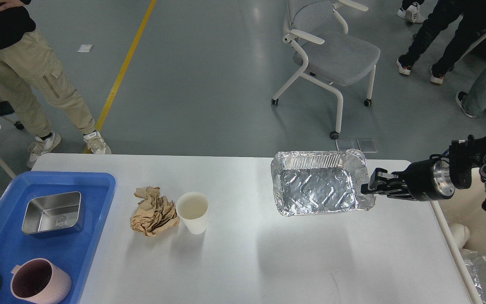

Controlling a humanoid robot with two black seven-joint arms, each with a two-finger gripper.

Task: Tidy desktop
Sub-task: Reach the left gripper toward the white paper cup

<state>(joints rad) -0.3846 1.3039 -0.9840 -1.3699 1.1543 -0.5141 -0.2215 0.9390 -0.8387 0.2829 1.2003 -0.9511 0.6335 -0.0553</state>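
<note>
**Foil tray held off the table at right edge**

The table (243, 253), a wide white top with rounded corners, fills the lower half of the frame. A blue plastic tray (95, 198) sits at its lower left corner, holding a steel container (51, 212) and, below that, a pink mug (40, 282) cut by the frame bottom. A foil tray (317, 183) occupies the upper right of the table area, open side up, rim crumpled; its shadow falls well below it on the tabletop, so it appears raised clear of the surface. The right gripper (371, 185) enters from the right edge of the frame, jaws closed on the foil tray's right rim. Crumpled brown paper (153, 211) lies left of centre, touching or just beside a white paper cup (193, 212), which stands upright. The left gripper just appears at the left edge of the frame.
</note>
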